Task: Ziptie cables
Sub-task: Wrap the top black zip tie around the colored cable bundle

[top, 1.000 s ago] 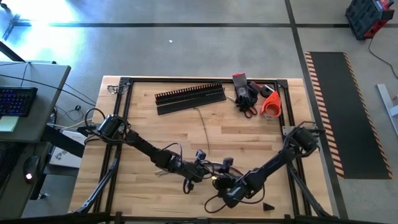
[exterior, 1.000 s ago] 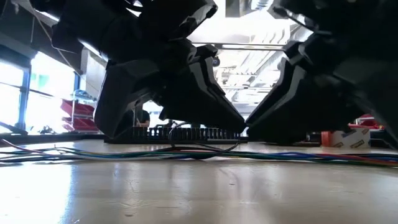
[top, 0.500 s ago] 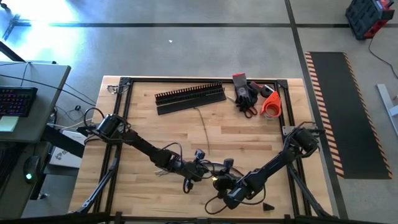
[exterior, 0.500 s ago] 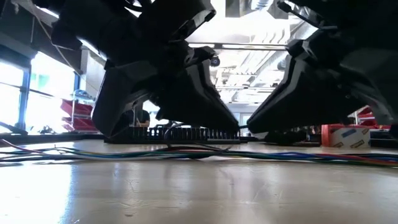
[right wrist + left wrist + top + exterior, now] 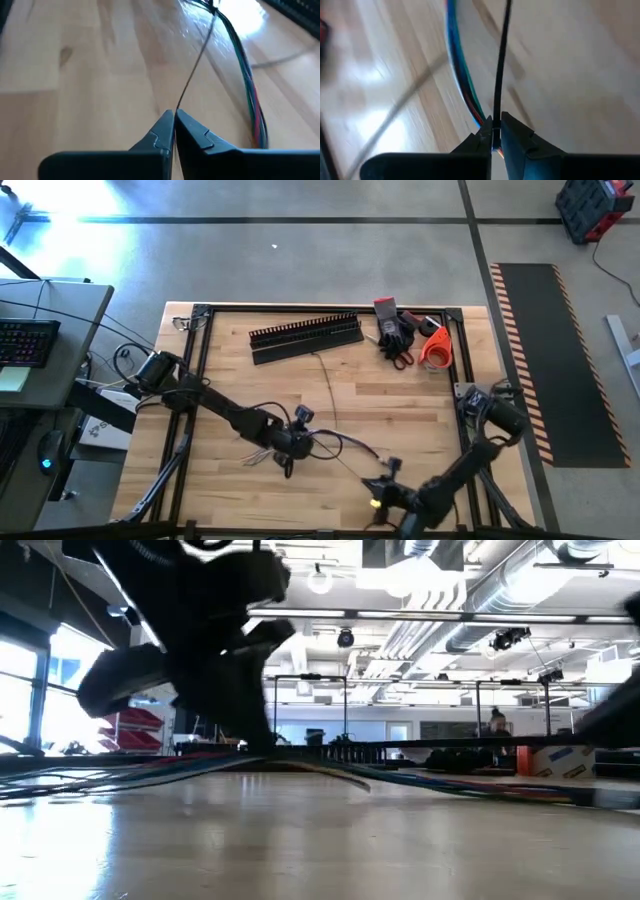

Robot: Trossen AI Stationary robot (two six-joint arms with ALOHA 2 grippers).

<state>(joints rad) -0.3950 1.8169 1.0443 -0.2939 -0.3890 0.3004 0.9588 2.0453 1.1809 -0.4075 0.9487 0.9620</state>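
Both grippers pinch the thin black zip tie (image 5: 197, 65) — left gripper (image 5: 494, 136) and right gripper (image 5: 174, 125) fingers closed on it — around the multicoloured thin cables (image 5: 345, 445) mid-surface. Risk: overpulling drags the bundle or slips the tie.

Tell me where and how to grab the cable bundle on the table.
Grip the cables where the wires run bunched and flat on the table, clear of the thin black strand. Come straight down, fingers straddling the run: it lies too low for a side approach. Left gripper and right gripper are both shut on that strand.
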